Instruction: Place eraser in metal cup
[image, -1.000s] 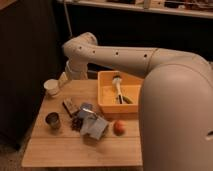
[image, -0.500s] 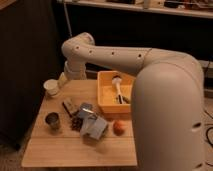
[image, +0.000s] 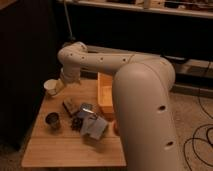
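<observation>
The eraser, a small flat brownish block, lies on the wooden table left of centre. The metal cup stands upright a little to its front left, dark inside. My gripper hangs from the white arm at the table's back left, right beside a white paper cup, behind the eraser and apart from it. It holds nothing that I can see.
A dark brown lumpy cluster and a grey-blue folded piece lie just right of the metal cup. A yellow bin sits at the back right, largely hidden by my big white forearm. An orange ball peeks out by the forearm.
My forearm has swung left and lower, now covering most of the bin and part of the orange ball. The gripper stays by the white cup. The objects have not moved.
</observation>
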